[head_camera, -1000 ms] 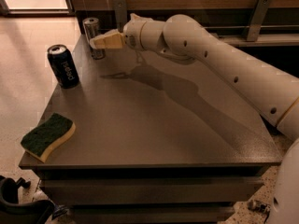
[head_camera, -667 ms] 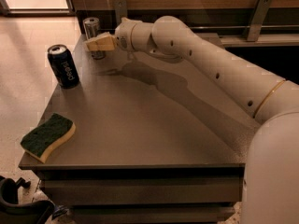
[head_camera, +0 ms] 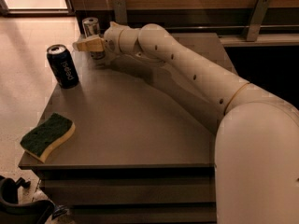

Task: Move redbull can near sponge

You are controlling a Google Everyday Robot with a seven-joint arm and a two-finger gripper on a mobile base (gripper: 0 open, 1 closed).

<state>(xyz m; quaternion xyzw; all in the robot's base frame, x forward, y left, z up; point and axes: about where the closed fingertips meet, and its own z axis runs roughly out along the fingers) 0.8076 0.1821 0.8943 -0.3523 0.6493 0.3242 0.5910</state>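
Since a second ago, my gripper [head_camera: 87, 45] has slid left and now crosses in front of the redbull can [head_camera: 90, 26].
That can stands upright where it was, at the far left corner of the table [head_camera: 140, 125], with its shiny top above the gripper and its base showing just below. Whether the claw is closed on the can or only lies against it, I cannot tell from this view. I see the arm [head_camera: 187, 73] coming in from the near right, its big elbow low in the foreground and the forearm stretched diagonally over the tabletop, wrist level with the can. The Pepsi can [head_camera: 63, 66] and the sponge [head_camera: 46, 136] have not moved; the sponge lies at the near left corner, well apart from the redbull can.
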